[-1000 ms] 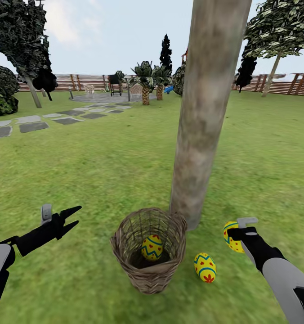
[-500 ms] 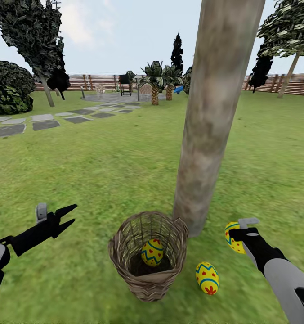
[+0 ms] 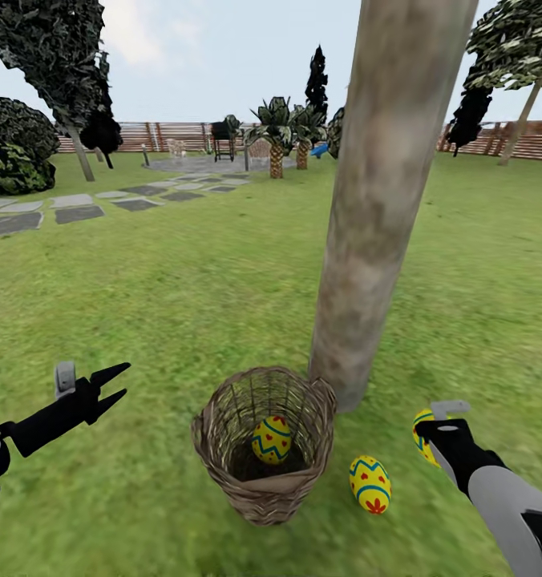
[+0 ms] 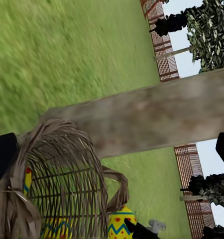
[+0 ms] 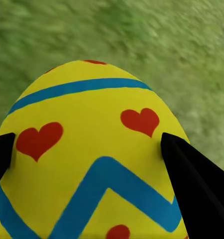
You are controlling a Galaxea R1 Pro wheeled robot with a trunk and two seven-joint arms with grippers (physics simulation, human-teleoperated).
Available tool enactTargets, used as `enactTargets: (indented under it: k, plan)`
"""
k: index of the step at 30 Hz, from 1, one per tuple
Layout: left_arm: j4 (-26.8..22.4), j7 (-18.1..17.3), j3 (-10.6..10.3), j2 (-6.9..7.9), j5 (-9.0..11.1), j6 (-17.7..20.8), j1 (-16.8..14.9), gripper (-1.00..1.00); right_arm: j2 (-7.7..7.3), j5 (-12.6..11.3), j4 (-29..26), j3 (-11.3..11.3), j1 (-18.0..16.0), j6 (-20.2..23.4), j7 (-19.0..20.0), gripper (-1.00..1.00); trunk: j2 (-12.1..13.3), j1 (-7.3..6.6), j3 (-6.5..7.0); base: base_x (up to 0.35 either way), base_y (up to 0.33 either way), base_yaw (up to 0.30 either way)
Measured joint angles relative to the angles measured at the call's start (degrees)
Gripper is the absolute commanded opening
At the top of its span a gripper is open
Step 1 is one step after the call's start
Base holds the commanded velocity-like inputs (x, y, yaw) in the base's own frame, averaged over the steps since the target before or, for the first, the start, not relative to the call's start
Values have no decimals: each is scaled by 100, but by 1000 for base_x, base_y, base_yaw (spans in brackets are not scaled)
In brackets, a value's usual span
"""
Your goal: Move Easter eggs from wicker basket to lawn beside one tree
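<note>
One egg (image 3: 370, 484) already lay on the lawn (image 3: 183, 304) near the tree (image 3: 375, 240), just beside the basket (image 3: 263, 449). Another egg (image 3: 271, 439) sat inside the basket. The right pincer (image 3: 430, 426) pinched a third egg (image 3: 421, 433) low beside the tree, likely for placing. The left pincer (image 3: 115, 385) hung spread, free for the basket.

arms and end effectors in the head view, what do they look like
Both arms have light grey outer segments that turn into black forearm sections. The left end effector is black with two slim pointed fingers and a small pale grey block on its wrist. The right end effector is black too, with a pale grey bracket on top. No cables or markings are visible.
</note>
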Motion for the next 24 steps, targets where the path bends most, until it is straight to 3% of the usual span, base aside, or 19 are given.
enactTargets:
  k: [4, 7, 9, 17, 20, 24]
  plan:
    - [9, 0, 0, 6, 1, 0, 0, 100, -5, -13, 5, -1, 0, 0, 53, -100, -5, 10, -89, 0, 0, 0]
    - [13, 0, 99, 3, 7, 0, 0, 100, -37, -74, 63, -46, 0, 2, 536, -100, -9, 18, -155, 0, 0, 0]
    - [18, 0, 190, -1, 9, 5, 0, 100, -42, -90, 75, -60, 0, -6, 658, -100, -12, 23, -200, 0, 0, 0]
    - [28, 0, 219, -2, 10, 9, 0, 100, -35, -99, 46, -76, 0, -362, 676, -100, -23, 44, -377, 0, 0, 0]
    - [35, 0, 220, -2, 10, 9, 0, 100, -30, -114, 73, -69, 8, -856, 664, -100, -27, 52, -443, 0, 0, 0]
    - [36, 0, 220, -2, 10, 9, 0, 100, -37, -121, 175, -78, 11, -969, 566, -100, -32, 62, -532, 0, 0, 0]
